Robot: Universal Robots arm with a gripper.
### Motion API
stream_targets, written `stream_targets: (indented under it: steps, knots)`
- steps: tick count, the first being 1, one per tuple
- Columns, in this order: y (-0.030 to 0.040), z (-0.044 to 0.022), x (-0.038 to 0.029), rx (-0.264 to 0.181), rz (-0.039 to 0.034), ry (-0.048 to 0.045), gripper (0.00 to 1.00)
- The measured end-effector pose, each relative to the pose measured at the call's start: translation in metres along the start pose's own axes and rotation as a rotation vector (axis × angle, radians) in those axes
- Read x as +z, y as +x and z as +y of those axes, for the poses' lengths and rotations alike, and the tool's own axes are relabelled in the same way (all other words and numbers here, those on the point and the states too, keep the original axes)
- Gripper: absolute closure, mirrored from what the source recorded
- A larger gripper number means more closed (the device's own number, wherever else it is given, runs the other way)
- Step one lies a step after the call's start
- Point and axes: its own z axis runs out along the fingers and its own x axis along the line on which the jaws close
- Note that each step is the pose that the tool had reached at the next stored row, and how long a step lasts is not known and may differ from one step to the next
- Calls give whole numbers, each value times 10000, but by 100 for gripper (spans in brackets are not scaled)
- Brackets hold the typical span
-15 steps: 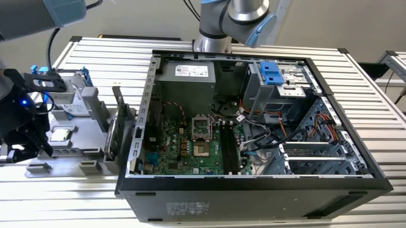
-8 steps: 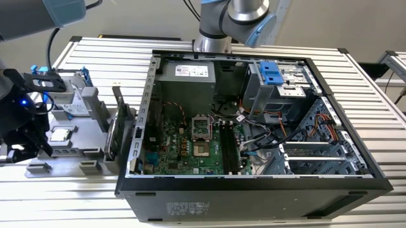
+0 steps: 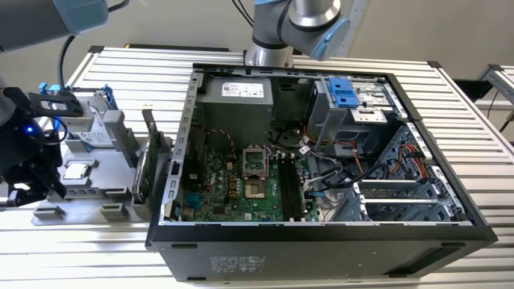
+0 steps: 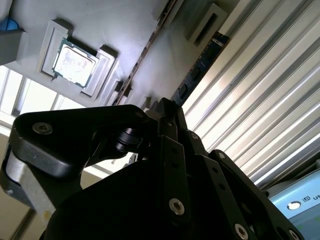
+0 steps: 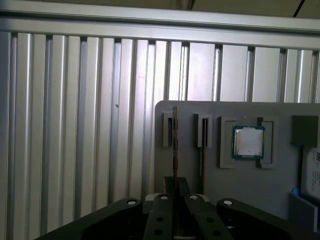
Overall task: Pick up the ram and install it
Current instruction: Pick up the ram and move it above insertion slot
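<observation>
The gripper (image 5: 176,182), jaws nearly together, seems to pinch the ram (image 5: 175,145), which hangs on edge above the grey tray (image 3: 80,209) at the exterior view's lower left. This looks like the lifting step, which calls for a straight pull.

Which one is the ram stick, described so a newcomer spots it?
Start at the grey parts tray beside the open computer case. Above it, the ram hangs on edge from the gripper: a thin blue strip, unlike the flat, square silver processor.
</observation>
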Motion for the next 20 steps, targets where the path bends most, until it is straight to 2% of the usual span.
stream_targets:
  steps: [20]
  knots:
    - [-2, 25, -58, 29, -1, 1, 100]
